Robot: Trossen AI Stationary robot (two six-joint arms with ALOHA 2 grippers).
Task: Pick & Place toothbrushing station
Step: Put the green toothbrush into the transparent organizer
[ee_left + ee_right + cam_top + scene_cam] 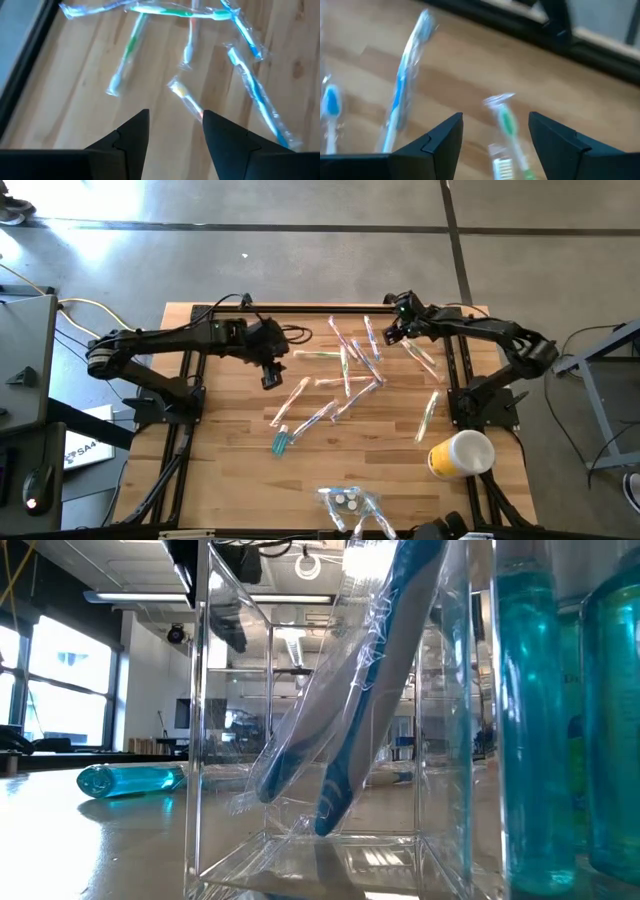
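Both grippers hang with their fingers parted and nothing between them, so the next move turns on which wrapped toothbrush each one is lined up with. The left gripper (271, 376) hovers over the left-centre of the table (220, 480), and in its wrist view a yellow-headed toothbrush (186, 98) lies just ahead of the gap between its fingers, long axis slanted across that gap; a slight wrist turn would probably be needed to close across the handle and not along it. A green toothbrush (126, 55) and a blue toothbrush (256, 95) lie close on either side, so a straight descent leaves little room before a finger touches a neighbouring wrapper. The right gripper (393, 332) sits near the far edge, and its wrist view shows a green-handled toothbrush (510, 137) running almost straight into its open fingers, with a blue-and-white toothbrush (405, 85) well off to one side; this looks like the cleaner pick, though the blur makes the exact alignment hard to judge. The clear acrylic holder (350, 505) stands at the near edge, with a blue toothbrush (375, 690) leaning in it, open table between it and the pile. A yellow cup (460, 454) lies near the right arm's base.
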